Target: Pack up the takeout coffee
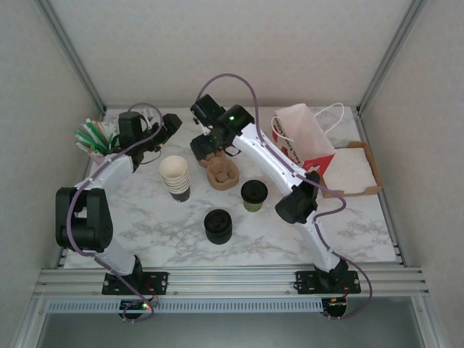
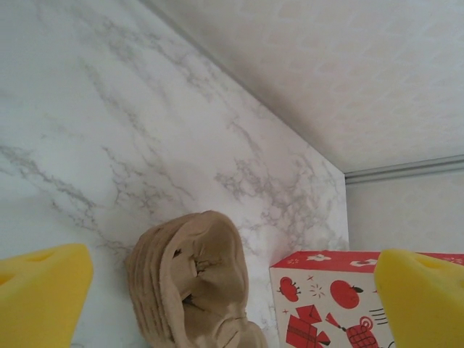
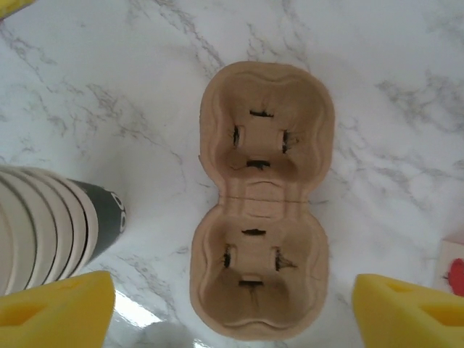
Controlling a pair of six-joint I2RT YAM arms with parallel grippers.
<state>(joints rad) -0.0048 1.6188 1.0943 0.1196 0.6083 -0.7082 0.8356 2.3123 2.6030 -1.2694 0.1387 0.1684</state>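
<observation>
While the takeout coffee [image 1: 254,194] stands lidded on the marble table [image 1: 156,235], at four o'clock of the cardboard cup carrier [image 3: 257,203], the step in hand looks like fetching that carrier. The right gripper [image 3: 232,313] hovers above it, jaws wide and empty (the left gripper [image 2: 232,297] likewise, at ten o'clock). Next it should descend and pinch a rim.

Overhead view looks down from behind on the whole table [image 1: 145,217]. Left wrist, low, faces right toward the bag [image 2: 319,304]; right wrist stares straight down, close, at the carrier [image 3: 261,196] all three share.
</observation>
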